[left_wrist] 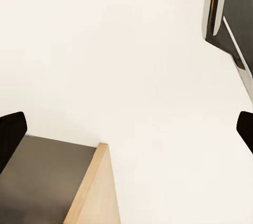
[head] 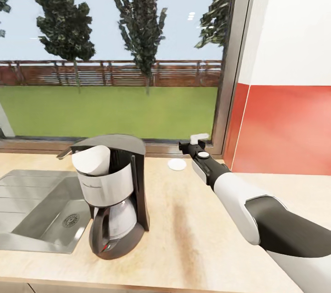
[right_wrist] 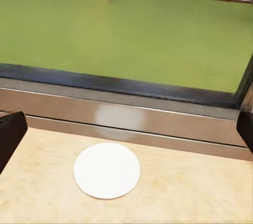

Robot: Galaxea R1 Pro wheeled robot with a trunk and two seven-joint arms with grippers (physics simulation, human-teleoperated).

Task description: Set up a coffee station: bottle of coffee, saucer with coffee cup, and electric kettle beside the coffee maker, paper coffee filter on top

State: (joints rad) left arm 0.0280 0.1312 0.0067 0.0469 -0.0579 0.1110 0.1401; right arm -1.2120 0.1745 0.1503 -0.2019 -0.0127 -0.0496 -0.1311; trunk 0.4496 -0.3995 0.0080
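Here's the right arm stretched out over the worktop [head: 193, 233], its right end effector [head: 195, 143] hanging just above the saucer [head: 177, 164], which lies flat at the far edge by the window sill [right_wrist: 126, 113], a little to the right of the coffee maker [head: 115, 196]. From the right wrist view the saucer [right_wrist: 107, 170] sits low and a little left of the midpoint between the two dark fingertips [right_wrist: 10, 137], and those are spread wide, nothing held. The coffee maker already has its paper filter [head: 94, 159] tucked in the top, with the sink [head: 37, 210] off to its left.

Now, that saucer looks like a tricky customer: thin, stiff, glossy, probably ceramic, so light to carry but slippery and breakable if it drops. It lies flush on the worktop with barely any lip to show, so a grab across the whole disc looks unlikely. My bet is the rim is the place, one finger over the near edge and one under it, or pinching the edge at a slight tilt. A gentle squeeze should do; too hard and it may skid away toward the sill.

The left end effector [left_wrist: 126, 129] faces a pale wall beside a light wooden edge, fingertips far apart, carrying nothing
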